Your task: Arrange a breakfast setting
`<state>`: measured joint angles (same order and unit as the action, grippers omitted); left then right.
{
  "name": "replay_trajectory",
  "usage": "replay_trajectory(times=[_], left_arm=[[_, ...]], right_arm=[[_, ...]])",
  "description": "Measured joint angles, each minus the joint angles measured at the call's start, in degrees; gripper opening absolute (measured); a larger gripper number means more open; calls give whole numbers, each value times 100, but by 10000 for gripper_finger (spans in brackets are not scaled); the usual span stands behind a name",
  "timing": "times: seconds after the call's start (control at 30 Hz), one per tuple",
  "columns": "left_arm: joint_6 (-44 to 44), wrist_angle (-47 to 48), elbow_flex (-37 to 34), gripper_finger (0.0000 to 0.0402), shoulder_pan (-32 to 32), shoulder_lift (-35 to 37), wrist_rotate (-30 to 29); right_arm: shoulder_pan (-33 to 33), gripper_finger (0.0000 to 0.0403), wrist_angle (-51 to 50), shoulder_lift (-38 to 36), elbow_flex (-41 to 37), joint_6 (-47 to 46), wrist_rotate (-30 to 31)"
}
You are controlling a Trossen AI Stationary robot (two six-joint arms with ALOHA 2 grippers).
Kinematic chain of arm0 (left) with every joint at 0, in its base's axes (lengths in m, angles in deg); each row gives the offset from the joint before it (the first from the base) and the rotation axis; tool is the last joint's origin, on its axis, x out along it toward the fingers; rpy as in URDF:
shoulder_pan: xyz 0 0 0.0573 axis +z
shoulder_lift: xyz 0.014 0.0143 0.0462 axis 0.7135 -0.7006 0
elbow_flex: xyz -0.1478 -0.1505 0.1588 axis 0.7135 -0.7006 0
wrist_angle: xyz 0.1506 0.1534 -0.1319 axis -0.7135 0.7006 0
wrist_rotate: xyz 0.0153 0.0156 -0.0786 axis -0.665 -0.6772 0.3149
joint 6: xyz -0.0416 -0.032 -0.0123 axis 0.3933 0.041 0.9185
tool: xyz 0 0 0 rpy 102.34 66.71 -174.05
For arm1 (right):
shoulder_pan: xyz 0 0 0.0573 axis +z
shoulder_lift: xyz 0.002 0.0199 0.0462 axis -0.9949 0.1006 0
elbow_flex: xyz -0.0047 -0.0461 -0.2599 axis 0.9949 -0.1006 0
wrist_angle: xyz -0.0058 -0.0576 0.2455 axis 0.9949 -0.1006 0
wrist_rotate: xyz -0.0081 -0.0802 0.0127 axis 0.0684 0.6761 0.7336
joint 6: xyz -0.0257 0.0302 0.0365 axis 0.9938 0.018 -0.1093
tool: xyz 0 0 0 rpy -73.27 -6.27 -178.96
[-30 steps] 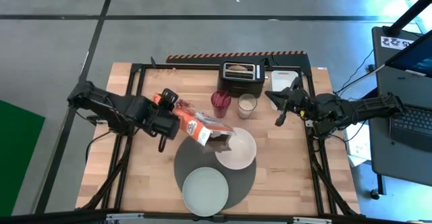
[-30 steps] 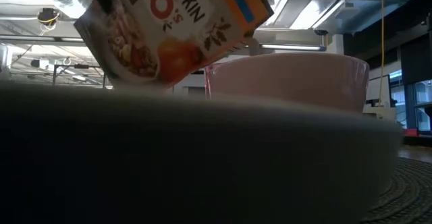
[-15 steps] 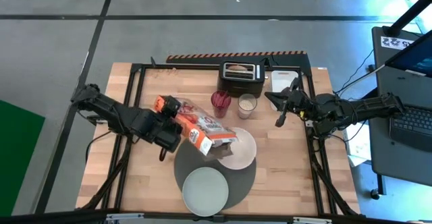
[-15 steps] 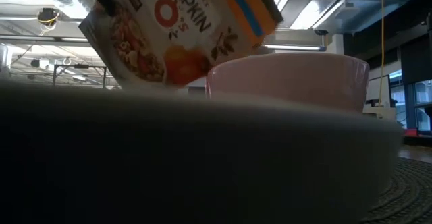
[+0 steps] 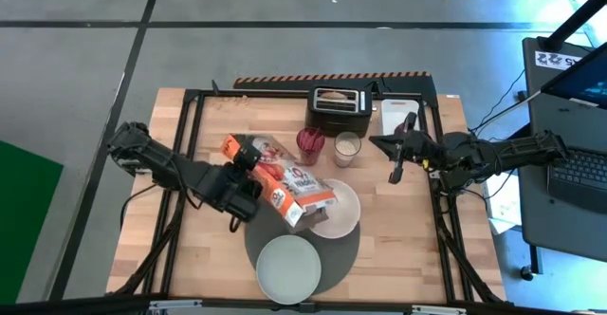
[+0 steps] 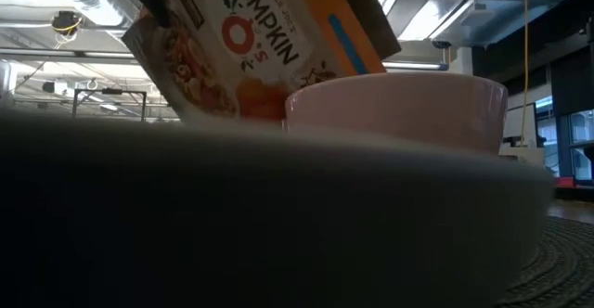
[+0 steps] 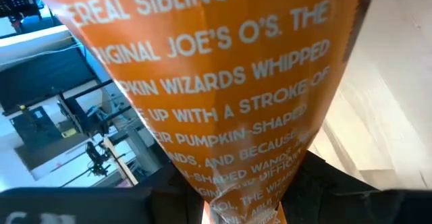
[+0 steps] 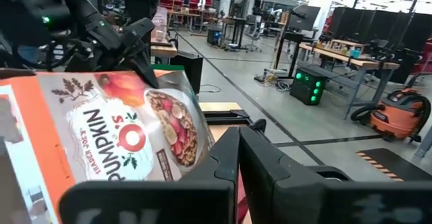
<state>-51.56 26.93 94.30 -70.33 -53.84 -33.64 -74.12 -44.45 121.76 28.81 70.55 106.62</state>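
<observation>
On the wooden table (image 5: 190, 258), the left gripper (image 5: 248, 177) pinches a tilted cereal box (image 5: 289, 184) over the bowl (image 5: 339, 211), while the right gripper (image 5: 395, 159) waits apart, fingers pressed together.

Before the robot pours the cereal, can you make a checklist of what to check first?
1. Orange pumpkin cereal box held by the left gripper: ok, gripped and tilted.
2. Box's open end over the white round bowl: ok, it overlaps the bowl's rim in the high view.
3. Bowl sits on the large round dark-grey placemat: ok.
4. Pale mint-green flat plate out of the pour's way: ok, it lies beside the bowl on the placemat.
5. Right gripper away from the bowl: ok, it hovers near the table's right edge.
6. Cereal already in the bowl: cannot tell.
</observation>
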Motion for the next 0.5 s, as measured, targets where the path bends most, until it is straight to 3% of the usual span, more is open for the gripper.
replay_trajectory(times=[0.5], left_arm=[[-507,4,0,129,-154,0,-1041]], right_arm=[[0,14,-37,0,0,-2,-5]])
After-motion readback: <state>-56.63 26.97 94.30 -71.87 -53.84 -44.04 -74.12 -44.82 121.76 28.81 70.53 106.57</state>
